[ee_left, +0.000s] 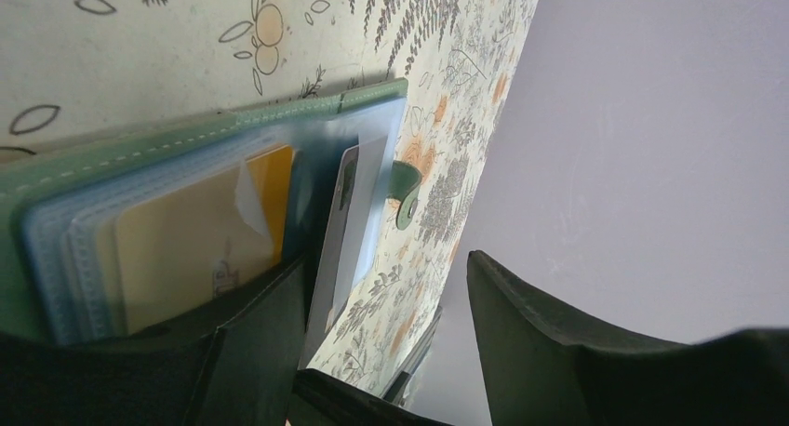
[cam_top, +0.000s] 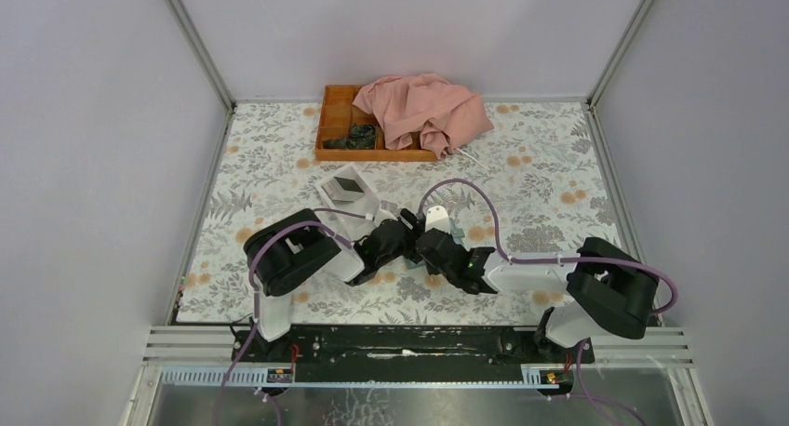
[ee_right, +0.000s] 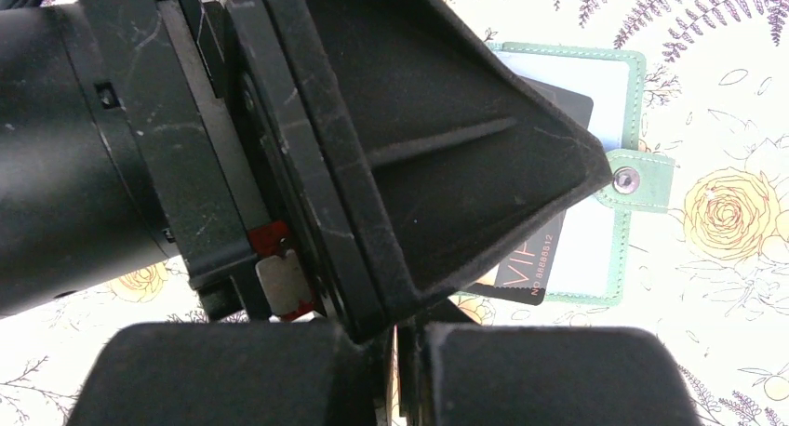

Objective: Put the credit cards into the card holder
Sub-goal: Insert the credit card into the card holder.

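status: mid-task, partly loaded. the card holder (ee_left: 140, 156) lies open on the counter (cam_top: 540, 166) at centre, right under both wrists, with its snap tab (ee_right: 642, 179) out to the side. one orange card (ee_left: 186, 245) sits fully inside a clear sleeve, so that one counts as done. a dark vip card (ee_right: 544, 249) lies over the pale blue inside with one end at the holder's edge. it looks part way in, not seated. the left wrist view shows a pale card (ee_left: 340, 231) standing on edge at the sleeve mouth. it could be the same card from its other face, cannot tell.

left tool (ee_left: 386, 296): jaws wide apart, gripping nothing. one finger (ee_left: 251, 342) bears down on the holder's near edge and looks like it pins the case flat. right tool (ee_right: 400, 375): fingers pressed together just beside the holder, with a thin pale sliver in the seam. maybe a card edge, cannot confirm a grip.

left to do, my read: push the edge-on card home, then fetch more. the white box (cam_top: 370, 206) just beyond the holder has a grey flat piece (cam_top: 348, 185) in it, likely another card. the orange tray (cam_top: 327, 119) at the far side is half under a pink cloth (cam_top: 423, 110). there are dark bits in it, too small to tell. holder not closed yet.
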You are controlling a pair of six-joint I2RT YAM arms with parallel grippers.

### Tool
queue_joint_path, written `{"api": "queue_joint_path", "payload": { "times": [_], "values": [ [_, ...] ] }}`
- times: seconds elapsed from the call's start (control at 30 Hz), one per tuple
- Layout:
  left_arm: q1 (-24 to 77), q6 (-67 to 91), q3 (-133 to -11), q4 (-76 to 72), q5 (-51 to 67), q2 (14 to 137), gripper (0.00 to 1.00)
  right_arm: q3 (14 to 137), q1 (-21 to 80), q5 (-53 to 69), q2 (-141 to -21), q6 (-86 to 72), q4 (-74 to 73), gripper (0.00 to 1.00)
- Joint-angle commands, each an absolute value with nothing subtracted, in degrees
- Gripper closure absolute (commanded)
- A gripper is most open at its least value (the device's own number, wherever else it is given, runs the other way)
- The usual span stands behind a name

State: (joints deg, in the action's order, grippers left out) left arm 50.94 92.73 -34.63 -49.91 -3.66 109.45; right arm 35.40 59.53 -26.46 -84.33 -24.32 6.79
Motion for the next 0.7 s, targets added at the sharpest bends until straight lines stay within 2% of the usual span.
{"api": "queue_joint_path", "payload": {
  "times": [0.0,0.67],
  "values": [
    [52.3,91.4,-32.1,-42.1,-0.6,112.5,0.30,37.9,58.9,-31.5,-86.7,-25.5,9.2,1.00],
    [52.3,91.3,-31.0,-41.8,-0.9,111.8,0.30,37.8,56.6,-33.8,-87.2,-25.9,6.9,1.00]
  ]
}}
